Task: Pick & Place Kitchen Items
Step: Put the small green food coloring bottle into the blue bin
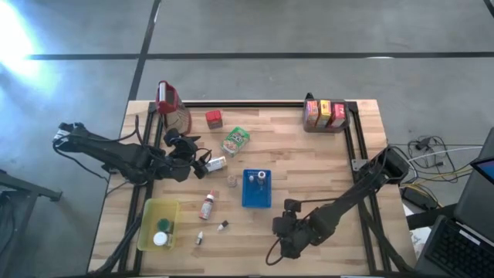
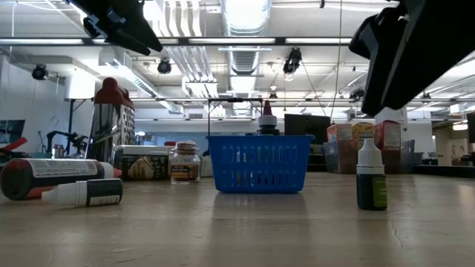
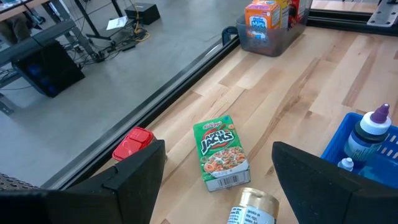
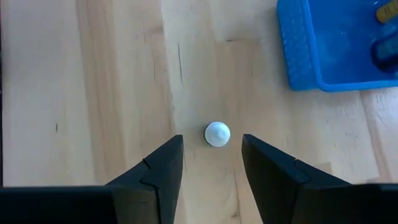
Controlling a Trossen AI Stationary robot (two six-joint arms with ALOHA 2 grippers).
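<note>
- Left gripper (image 1: 202,164), fingers apart, hangs over a gold-lidded jar (image 3: 250,208) cut off at the left wrist view's edge.
- Right gripper (image 4: 211,163), fingers apart, straddles a small white-capped bottle (image 4: 217,134) standing on the wooden table (image 4: 112,74) beside the blue perforated basket (image 4: 298,56); bottle body hidden beneath its cap.

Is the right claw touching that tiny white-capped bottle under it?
Apart. The right wrist view shows the white cap between the right gripper's open fingers, with bare wood visible on both sides.
</note>
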